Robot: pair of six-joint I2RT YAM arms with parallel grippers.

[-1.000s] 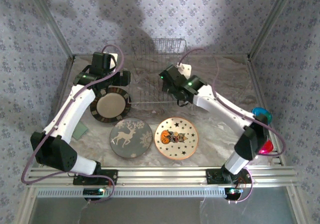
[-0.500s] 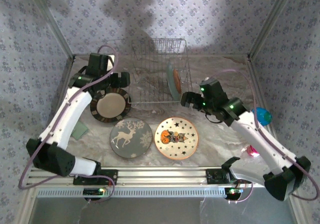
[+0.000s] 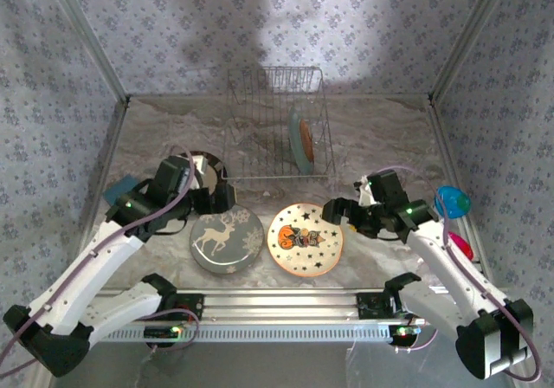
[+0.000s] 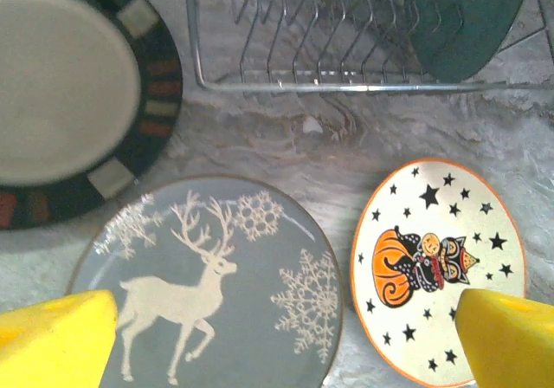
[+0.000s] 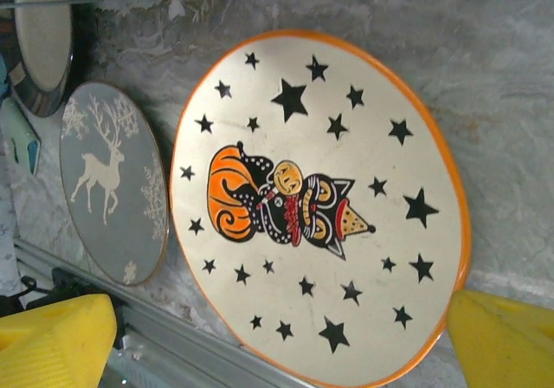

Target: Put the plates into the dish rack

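My left claw [image 4: 284, 312] hangs with its yellow fingers spread wide and nothing between them, high over the round grey reindeer plate [image 4: 208, 288]. My right claw [image 5: 281, 310] is just as wide apart and empty, poised over the round orange-rimmed star plate [image 5: 320, 197]. That plate lies at three o'clock of the reindeer one, their rims near but apart. The round brown-striped plate with the cream centre [image 4: 61, 85] lies at ten o'clock of the reindeer plate. All three lie flat on the marbled surface [image 3: 381, 137]. The silvery wire dish rack [image 3: 268, 119] stands at twelve o'clock, and the pale teal plate [image 3: 296, 150] stands on edge among the tines at its right side. I judge one plate loaded and three to go.

A flat plate offers my fingers no lip. If I close too shallow on a glazed rim, it may squirt free and skate into its neighbour. If both arms reach for twelve o'clock together, they could cross. A plate brought in tilted could snag a tine or topple the teal one. My right elbow swings close to the blue cup [image 3: 452, 202] and pink cup [image 3: 460, 248] at three o'clock.
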